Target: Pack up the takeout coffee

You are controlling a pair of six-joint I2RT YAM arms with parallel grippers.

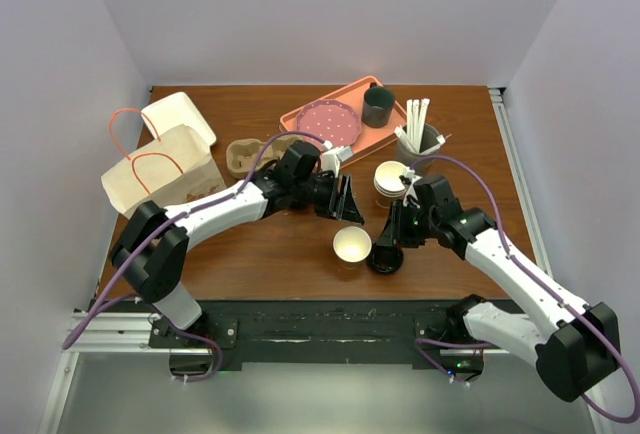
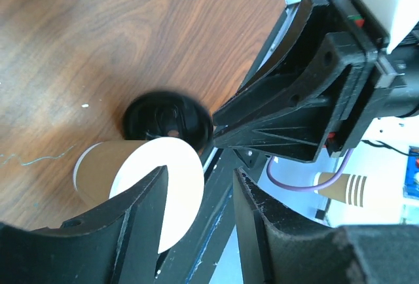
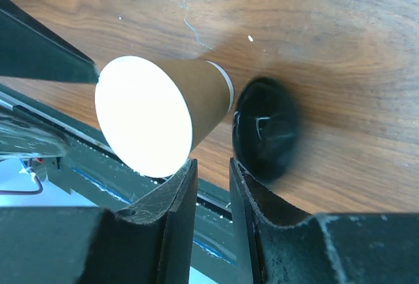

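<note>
The brown kraft paper cup (image 1: 352,244) stands upright and lidless on the table, white inside. Its round black lid (image 1: 385,258) lies flat on the wood just right of it, apart from the cup. My left gripper (image 1: 348,202) hovers behind the cup, open and empty. In the left wrist view the cup (image 2: 111,166) and lid (image 2: 169,122) lie beyond the left gripper (image 2: 200,195). My right gripper (image 1: 394,236) hangs over the lid's far edge. In the right wrist view its jaws (image 3: 213,176) stand a narrow gap apart with nothing between, cup (image 3: 157,114) left, lid (image 3: 265,130) right.
A paper bag with orange handles (image 1: 160,176) stands at the left, a cardboard cup carrier (image 1: 245,154) beside it. A pink tray (image 1: 303,114) holds a plate and a dark mug (image 1: 378,106). A stack of lidless cups (image 1: 390,182) and a holder of white sticks (image 1: 420,139) stand behind the right gripper.
</note>
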